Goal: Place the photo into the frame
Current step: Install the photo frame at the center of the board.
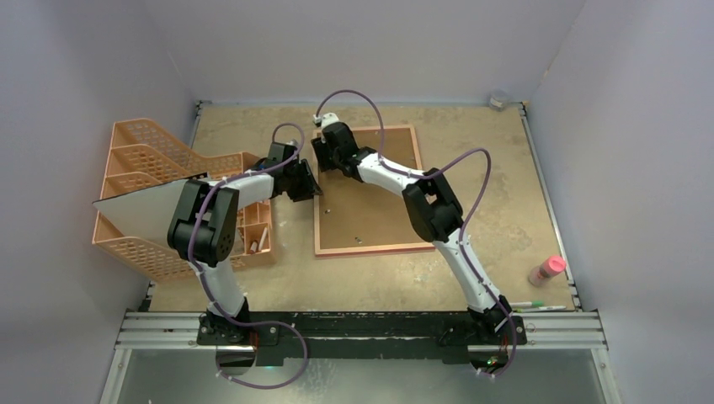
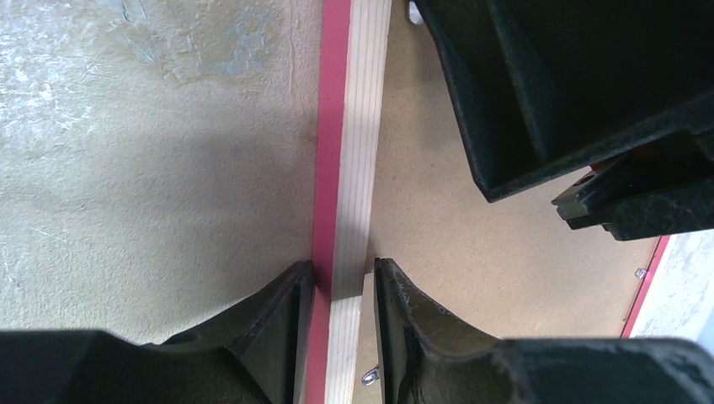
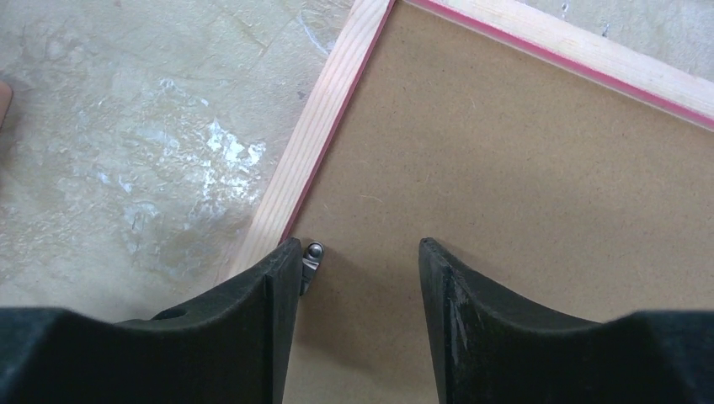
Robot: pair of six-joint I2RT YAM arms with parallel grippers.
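Frame (image 2: 349, 126) lay with its 9 o'clock rail apparently clamped by left gripper (image 2: 343, 273); right gripper (image 3: 360, 248) gaped over backing board (image 3: 505, 168).

The left arm (image 1: 248, 183) and right arm (image 1: 383, 171) share white tubular links between chunky black joint housings. A purple cable (image 1: 354, 93) loops along each. The fingers (image 3: 236, 337) are matte black, wedge-shaped, lightly scuffed.

Soft, even light from above fills the top view, and only faint shadows fall on the table (image 1: 505, 185). In the left wrist view, a broad grey shadow crosses the table beside the frame (image 2: 354, 168). In the right wrist view, whitish glare marks the table (shiny, worn patches). All views are sharp.
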